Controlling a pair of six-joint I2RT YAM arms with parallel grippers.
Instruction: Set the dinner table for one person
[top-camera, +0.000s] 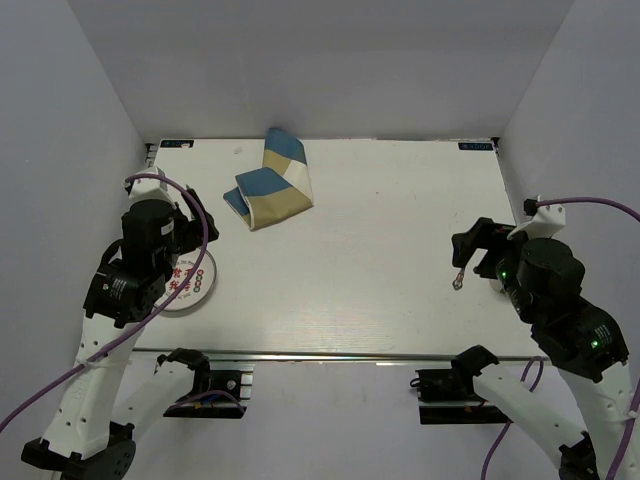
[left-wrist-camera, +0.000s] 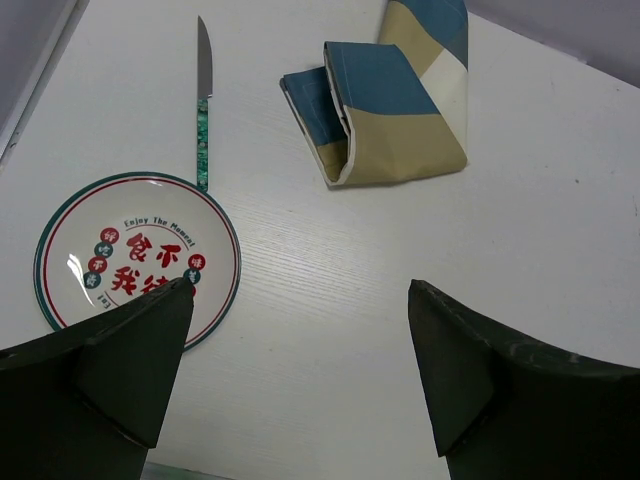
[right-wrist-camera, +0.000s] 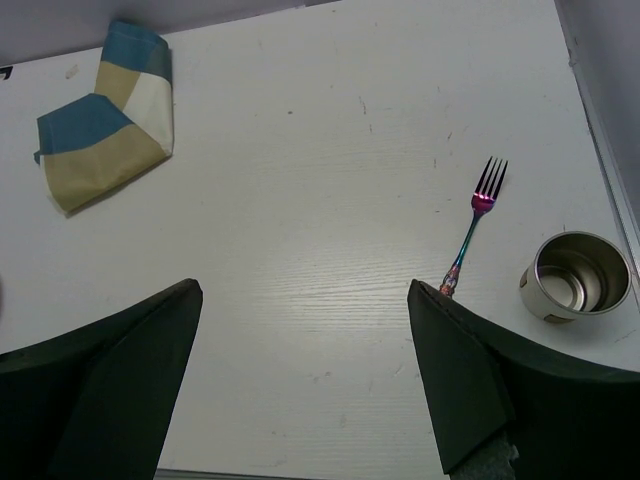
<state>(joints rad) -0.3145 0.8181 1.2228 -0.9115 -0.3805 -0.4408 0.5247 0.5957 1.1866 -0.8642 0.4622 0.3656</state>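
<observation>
The white dinner table (top-camera: 380, 220) carries a folded blue-and-tan placemat (top-camera: 270, 182) at the back left. A round plate with red characters (left-wrist-camera: 222, 235) lies near the front left, half hidden under my left arm in the top view (top-camera: 200, 290). A knife with a green handle (left-wrist-camera: 204, 110) lies just beyond the plate. A rainbow-coloured fork (right-wrist-camera: 476, 222) and a small steel cup (right-wrist-camera: 578, 275) lie at the right. My left gripper (left-wrist-camera: 300, 285) is open and empty above the table beside the plate. My right gripper (right-wrist-camera: 305, 285) is open and empty, left of the fork.
A silver rail (top-camera: 340, 355) runs along the table's near edge. Grey walls close in the back and both sides. The placemat also shows in the left wrist view (left-wrist-camera: 390, 140) and the right wrist view (right-wrist-camera: 100, 150). Purple cables loop off both arms.
</observation>
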